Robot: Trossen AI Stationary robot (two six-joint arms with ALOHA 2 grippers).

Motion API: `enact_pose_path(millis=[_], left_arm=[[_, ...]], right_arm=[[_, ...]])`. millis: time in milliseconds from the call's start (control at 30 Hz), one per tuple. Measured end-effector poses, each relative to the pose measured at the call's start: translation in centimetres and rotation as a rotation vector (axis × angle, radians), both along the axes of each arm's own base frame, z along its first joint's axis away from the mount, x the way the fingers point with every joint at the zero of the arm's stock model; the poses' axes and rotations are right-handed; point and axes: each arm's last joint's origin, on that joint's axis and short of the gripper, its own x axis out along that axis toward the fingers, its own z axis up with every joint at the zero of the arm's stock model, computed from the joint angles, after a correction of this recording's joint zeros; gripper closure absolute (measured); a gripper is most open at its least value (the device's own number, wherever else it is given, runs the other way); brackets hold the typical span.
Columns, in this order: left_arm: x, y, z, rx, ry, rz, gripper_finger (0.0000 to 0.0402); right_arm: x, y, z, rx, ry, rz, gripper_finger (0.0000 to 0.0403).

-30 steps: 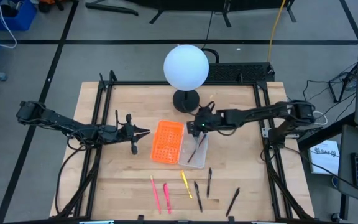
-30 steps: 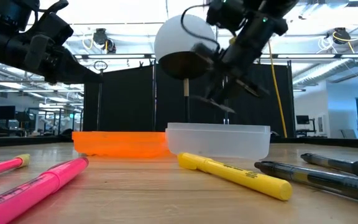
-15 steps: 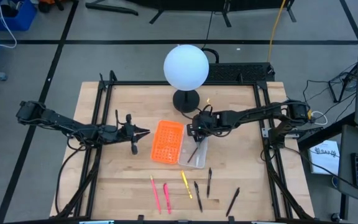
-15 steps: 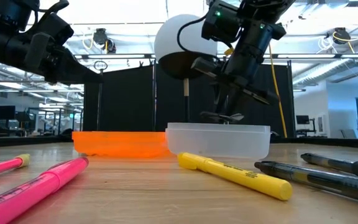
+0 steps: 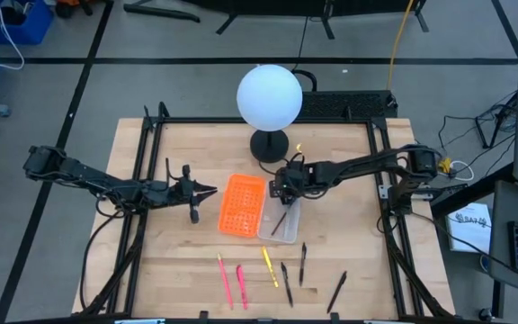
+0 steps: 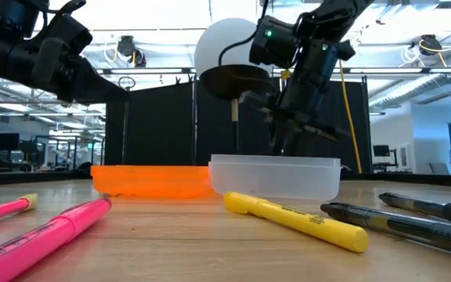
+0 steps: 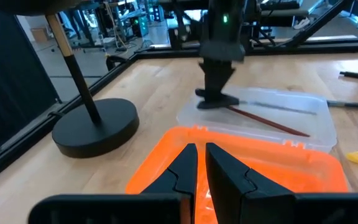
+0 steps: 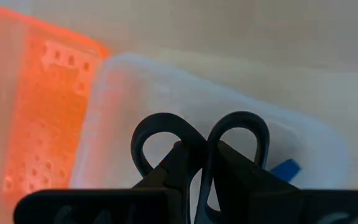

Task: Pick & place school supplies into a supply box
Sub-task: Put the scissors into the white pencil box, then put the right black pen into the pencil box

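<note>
Two grippers in play. Right gripper [image 5: 281,189] sits over the 12 o'clock end of the supply box [image 5: 280,219], fingers clamped on the dark-handled scissors [image 8: 201,149]; the wrist view shows both finger loops right at the tips, with the box wall behind. Low view has it just above the box rim [image 6: 275,163]. A brown pencil [image 7: 267,121] lies diagonally inside the box. Orange perforated tray [image 5: 242,204] sits touching the box at its 9 o'clock side. Left gripper [image 5: 203,191] hangs at 9 o'clock of the orange tray, fingers nearly together with a thin gap, holding nothing. Loose on the table at 6 o'clock of the box: two pink pens [image 5: 233,281], a yellow pen [image 5: 269,266], three black pens [image 5: 300,265]. White globe lamp [image 5: 269,96] on a black base stands at 12 o'clock of the box. No readable writing or brand marks on any item.
</note>
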Motion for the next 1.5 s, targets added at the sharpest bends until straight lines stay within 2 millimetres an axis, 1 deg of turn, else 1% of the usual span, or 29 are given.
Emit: enact_pose_path(millis=[100, 200, 267, 367, 433, 500, 567, 667, 733, 800, 867, 967, 1033, 1100, 1200, 1300, 1433, 1500], left_arm=[[0.0, 0.0, 0.0, -0.001, -0.003, 0.000, 0.0360], [0.0, 0.0, 0.0, -0.001, -0.003, 0.000, 0.0360], [0.0, 0.0, 0.0, -0.001, -0.003, 0.000, 0.0360], [0.0, 0.0, 0.0, -0.001, -0.002, 0.000, 0.0360], [0.0, 0.0, 0.0, -0.002, -0.002, -0.002, 0.0360], [0.0, 0.0, 0.0, -0.003, 0.003, -0.006, 0.0360], [0.0, 0.0, 0.0, -0.004, 0.004, -0.010, 0.0360], [0.0, 0.0, -0.1, -0.007, 0.013, -0.015, 0.0360], [0.0, -0.1, -0.1, -0.010, 0.014, -0.027, 0.0360], [0.0, -0.1, -0.1, -0.014, 0.015, -0.047, 0.0360], [0.0, -0.2, -0.2, -0.015, 0.016, -0.054, 0.0360], [0.0, -0.2, -0.2, -0.015, 0.017, -0.054, 0.0360], [0.0, -0.2, -0.2, -0.015, 0.023, -0.054, 0.0360], [0.0, -0.2, -0.2, -0.030, 0.022, -0.050, 0.0360], [0.0, -0.2, -0.2, -0.051, 0.017, -0.046, 0.0360], [0.0, -0.2, -0.3, -0.063, 0.019, -0.042, 0.0360], [0.0, -0.2, -0.3, -0.074, 0.022, -0.045, 0.0360], [-0.1, -0.2, -0.4, -0.087, 0.024, -0.042, 0.0360]], right_arm=[[0.1, -0.1, -0.7, 0.001, 0.022, -0.004, 0.0361], [0.2, -0.2, -0.8, -0.012, 0.021, 0.010, 0.0357], [0.2, -0.3, -0.6, -0.012, 0.007, 0.010, 0.0331], [0.2, -0.3, -0.2, -0.014, -0.009, 0.009, 0.0276], [0.2, -0.3, 0.1, -0.013, -0.018, 0.007, 0.0248], [0.1, -0.3, 0.3, -0.013, -0.026, 0.005, 0.0230], [0.0, -0.3, 0.7, -0.015, -0.033, 0.006, 0.0222], [-0.3, -0.3, 1.9, -0.030, -0.068, 0.022, 0.0220], [-0.6, 0.2, 3.1, -0.075, -0.098, 0.053, 0.0224], [-1.2, 1.0, 4.8, -0.136, -0.134, 0.090, 0.0230], [-2.1, 2.4, 6.5, -0.181, -0.156, 0.142, 0.0238], [-3.9, 5.2, 8.6, -0.236, -0.182, 0.203, 0.0248], [-5.2, 7.5, 9.5, -0.243, -0.205, 0.183, 0.0256], [-6.4, 9.9, 9.8, -0.231, -0.217, 0.162, 0.0266], [-7.9, 13.3, 9.5, -0.183, -0.232, 0.137, 0.0281], [-8.5, 16.9, 8.2, -0.125, -0.242, 0.141, 0.0299], [-9.5, 20.9, 5.6, 0.063, -0.134, 0.175, 0.0325], [-10.1, 22.7, 4.1, 0.175, -0.042, 0.166, 0.0341]])
